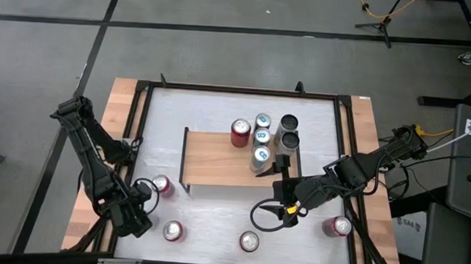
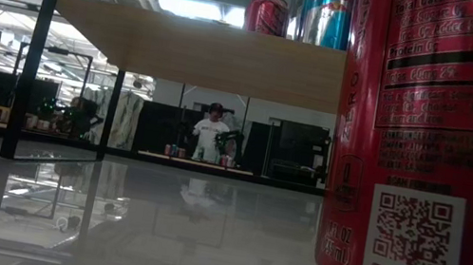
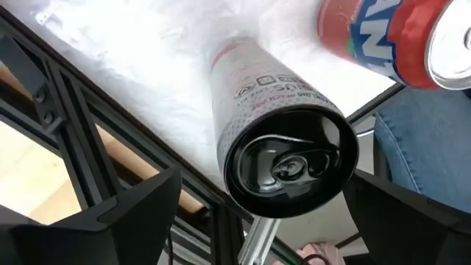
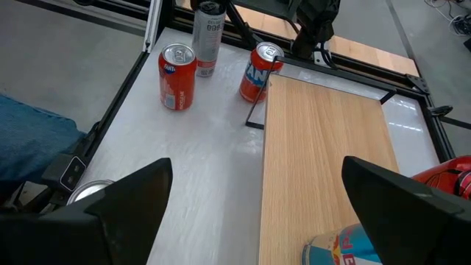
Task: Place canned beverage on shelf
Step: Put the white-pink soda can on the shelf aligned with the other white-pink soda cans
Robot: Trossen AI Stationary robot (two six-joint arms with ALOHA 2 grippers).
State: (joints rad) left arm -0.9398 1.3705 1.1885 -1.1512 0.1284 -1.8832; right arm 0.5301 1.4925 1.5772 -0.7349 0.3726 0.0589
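Slim can stands upright dead ahead between my spread left pincer fingers, lower left of the worktop.

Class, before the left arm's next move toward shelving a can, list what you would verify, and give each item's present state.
1. Left end effector open: ok.
2. Slim dark-topped can lined up between its fingers: ok.
3. That can gripped: not ok, the jaws stand apart.
4. Bare room on the shelf: ok, its left part is free; six cans crowd its right end.
5. Red can by the shelf's near left corner clear of the lift path: cannot tell.
6. Right end effector open, at the shelf's near right edge, away from the left arm: ok.
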